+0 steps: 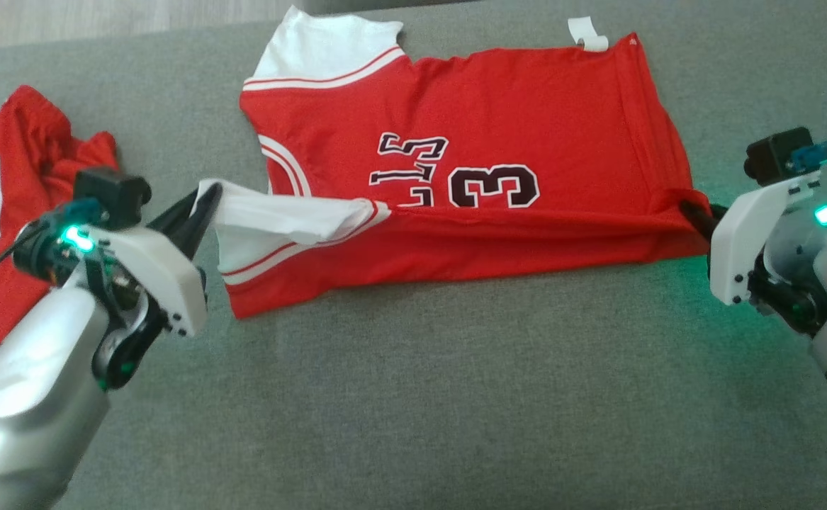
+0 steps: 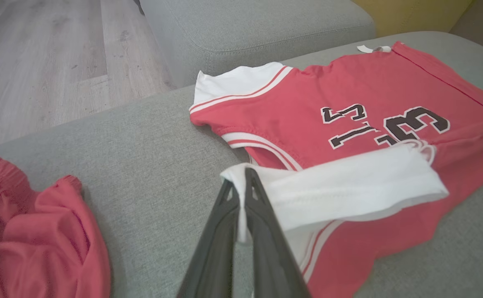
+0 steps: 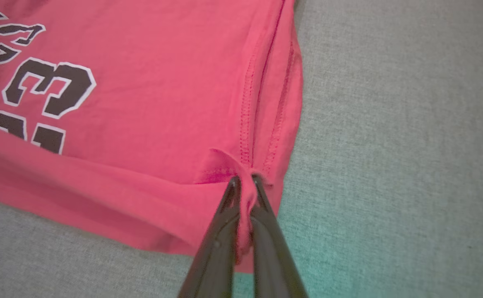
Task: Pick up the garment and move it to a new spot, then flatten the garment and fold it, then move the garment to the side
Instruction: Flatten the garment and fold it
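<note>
The garment [image 1: 484, 134] is a red jersey with white sleeves and black numbers, lying on the grey cushion. Its near edge is folded up over the body. My left gripper [image 1: 204, 198] is shut on the white sleeve [image 2: 349, 186], which stretches out sideways from the fold; in the left wrist view the gripper [image 2: 241, 182] pinches the sleeve's tip. My right gripper [image 1: 689, 211] is shut on the red hem corner at the jersey's right side, and in the right wrist view that gripper [image 3: 244, 182] has the red cloth [image 3: 142, 103] bunched between its fingers.
A second red garment [image 1: 9, 177] lies crumpled at the cushion's left edge, beside my left arm. A white tag [image 1: 587, 34] sticks out at the jersey's far edge. Wooden floor [image 2: 38, 62] and another grey cushion [image 2: 258, 29] lie beyond.
</note>
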You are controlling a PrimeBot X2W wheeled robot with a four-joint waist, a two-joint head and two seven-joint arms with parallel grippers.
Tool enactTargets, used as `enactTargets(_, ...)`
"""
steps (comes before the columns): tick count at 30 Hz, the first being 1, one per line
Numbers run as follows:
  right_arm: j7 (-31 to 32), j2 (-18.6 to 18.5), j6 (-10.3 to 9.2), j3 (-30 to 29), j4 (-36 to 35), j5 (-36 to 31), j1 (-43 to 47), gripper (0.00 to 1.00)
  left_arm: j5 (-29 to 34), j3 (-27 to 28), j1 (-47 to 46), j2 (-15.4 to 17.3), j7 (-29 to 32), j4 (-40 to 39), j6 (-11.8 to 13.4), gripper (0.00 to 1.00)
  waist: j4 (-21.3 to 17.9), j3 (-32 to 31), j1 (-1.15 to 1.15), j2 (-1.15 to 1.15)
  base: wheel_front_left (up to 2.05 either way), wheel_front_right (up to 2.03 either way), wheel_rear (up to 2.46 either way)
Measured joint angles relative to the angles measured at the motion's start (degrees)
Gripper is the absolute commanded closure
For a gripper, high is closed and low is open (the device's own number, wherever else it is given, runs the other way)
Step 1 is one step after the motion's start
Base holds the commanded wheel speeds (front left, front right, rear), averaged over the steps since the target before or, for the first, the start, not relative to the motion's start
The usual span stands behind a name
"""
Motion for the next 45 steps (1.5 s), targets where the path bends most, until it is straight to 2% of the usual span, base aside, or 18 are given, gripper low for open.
enactTargets(5,-0.89,0.59,-0.01,-0.13,1.88,-1.04,-1.79,0.98,0.58,-1.16,-3.43,-1.69,-1.29,3.92,-0.55,1.0,-0.11,1.51,0.0,0.0,0.0,0.0,0.0)
enactTargets(6,-1.76,0.85,0.0,-0.58,2.45,-1.63,-2.22,0.0,1.31,-1.16,-4.17,-2.07,-2.44,4.9,-0.53,0.45,-0.13,1.79,0.0,0.0,0.0,0.0,0.0)
enactTargets(7,-2.68,1.23,-0.01,-1.38,3.42,-2.22,-2.88,0.0,2.05,-1.15,-5.0,-2.38,-3.44,5.87,-0.53,0.0,-0.16,2.06,0.0,0.0,0.0,0.0,0.0)
enactTargets(11,-9.04,2.83,-0.01,-5.39,6.66,-4.94,-5.84,0.0,2.57,0.8,-8.32,-4.35,-8.81,9.5,0.71,0.0,-0.31,2.56,0.0,0.0,0.0,0.0,0.0)
enactTargets(15,-18.94,4.99,-0.01,-9.37,7.47,-7.51,-7.29,0.0,2.57,3.88,-10.31,-6.94,-17.49,10.81,2.64,0.0,-0.28,1.95,0.0,0.0,0.0,0.0,0.0)
enactTargets(16,-18.94,4.99,-0.01,-9.37,7.47,-7.51,-7.29,0.0,2.57,3.88,-10.31,-6.94,-17.49,10.81,2.64,0.0,-0.28,1.95,0.0,0.0,0.0,0.0,0.0)
enactTargets(21,-30.52,8.13,-0.01,-14.49,6.86,-10.65,-7.11,0.0,2.05,7.03,-9.31,-9.26,-25.21,10.56,4.72,0.0,-0.24,-0.18,-0.01,0.0,0.0,0.0,0.0)
enactTargets(23,-34.83,10.02,-0.01,-17.95,4.86,-12.46,-6.0,0.0,1.14,10.23,-6.42,-10.6,-26.73,7.99,6.54,0.0,-0.18,-2.05,-0.01,0.0,0.0,0.0,0.0)
enactTargets(28,-36.39,12.66,-0.01,-22.88,2.03,-17.03,2.06,0.0,3.02,16.01,3.81,-13.52,-26.96,-0.36,9.74,0.0,-0.05,-5.42,-0.02,0.0,0.0,0.0,0.0)
enactTargets(33,-34.44,16.55,-0.01,-27.33,0.82,-20.63,12.26,0.0,6.62,18.14,15.76,-17.28,-27.15,-4.72,10.59,0.0,0.12,-8.07,-0.02,0.0,0.0,0.0,0.0)
enactTargets(39,-34.31,20.76,-0.01,-31.41,-3.47,-25.12,19.51,0.0,9.05,18.11,25.13,-18.73,-27.15,-1.71,10.61,0.0,-0.25,-10.38,-0.03,0.0,0.0,0.0,0.0)
enactTargets(45,-33.3,22.87,-0.01,-33.44,-8.67,-28.81,22.29,0.0,9.06,17.33,24.91,-18.79,-26.07,3.12,10.58,0.0,-1.55,-10.42,-0.01,0.0,0.0,0.0,0.0)
